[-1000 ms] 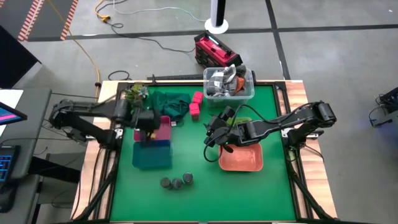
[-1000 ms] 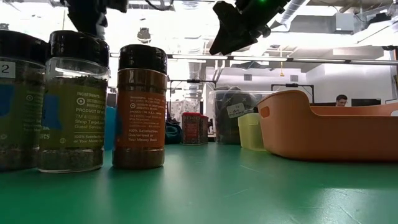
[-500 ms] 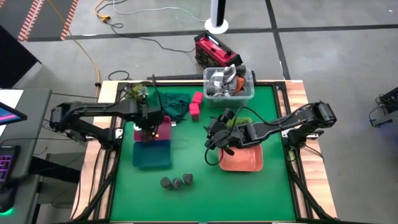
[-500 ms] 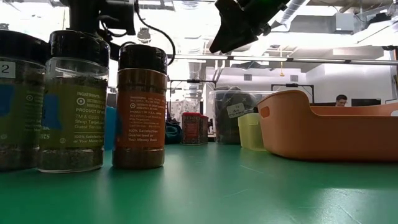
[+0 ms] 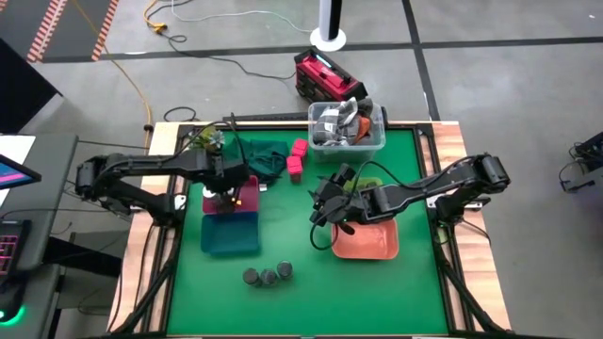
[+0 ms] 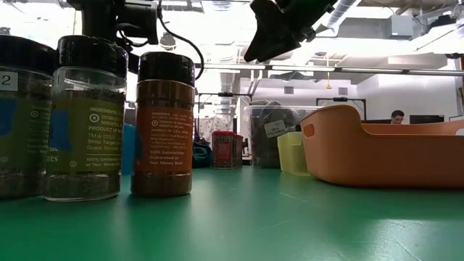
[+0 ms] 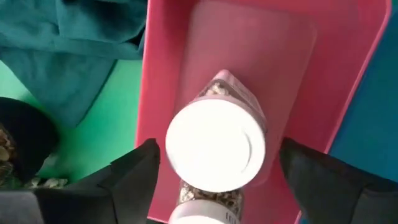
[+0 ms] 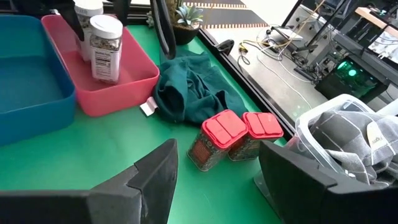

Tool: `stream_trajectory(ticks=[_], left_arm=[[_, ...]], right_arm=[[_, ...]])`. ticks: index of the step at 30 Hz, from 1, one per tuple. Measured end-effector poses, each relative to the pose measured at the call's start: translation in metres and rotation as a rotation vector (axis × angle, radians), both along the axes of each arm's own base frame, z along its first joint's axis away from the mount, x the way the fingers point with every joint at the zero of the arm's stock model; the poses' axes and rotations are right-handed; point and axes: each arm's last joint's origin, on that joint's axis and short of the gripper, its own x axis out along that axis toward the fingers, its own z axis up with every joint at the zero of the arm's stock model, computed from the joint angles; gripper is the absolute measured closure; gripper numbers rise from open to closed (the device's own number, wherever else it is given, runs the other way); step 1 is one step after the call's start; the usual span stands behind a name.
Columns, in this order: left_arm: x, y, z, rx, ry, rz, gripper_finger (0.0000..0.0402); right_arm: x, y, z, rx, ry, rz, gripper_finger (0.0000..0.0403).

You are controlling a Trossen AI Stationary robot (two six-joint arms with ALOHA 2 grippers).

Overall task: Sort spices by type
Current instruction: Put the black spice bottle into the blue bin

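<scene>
Left end effector: fingers apart, straddling round white-topped clear jar standing in pink rectangular plastic tray. Step: release. Next, judged: lift clear. Right end effector: apart, empty, hovering above green bench.

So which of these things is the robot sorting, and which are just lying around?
For the job: white-topped jars, red-lidded jars, dark-lidded jars, and the pink tray, blue tray and orange tray.

Just lying about: green cloth, clear tub of grey clutter, potted plant.
</scene>
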Motion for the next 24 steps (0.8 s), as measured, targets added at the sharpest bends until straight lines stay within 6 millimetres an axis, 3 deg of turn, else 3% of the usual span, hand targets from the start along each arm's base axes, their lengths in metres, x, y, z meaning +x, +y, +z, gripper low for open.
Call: stream_trajectory(ticks=[5, 12, 16, 24], left_arm=[[0.003, 0.001, 0.018, 0.039, -0.024, -0.033, 0.0095], [0.004, -0.01, 0.083, 0.1, -0.264, -0.123, 0.0102], [0.003, -0.046, 0.102, 0.012, -0.392, -0.213, 0.0102], [0.008, -0.157, 0.091, -0.185, -0.462, -0.363, 0.0102]], right_arm=[[0.0, 0.0, 0.0, 0.0, 0.0, 0.0, 0.0147], [0.0, 0.0, 0.0, -0.001, 0.006, 0.0, 0.0147], [0.0, 0.0, -0.001, -0.005, 0.011, 0.002, 0.0147], [-0.002, -0.002, -0.004, -0.003, 0.033, -0.007, 0.0147]])
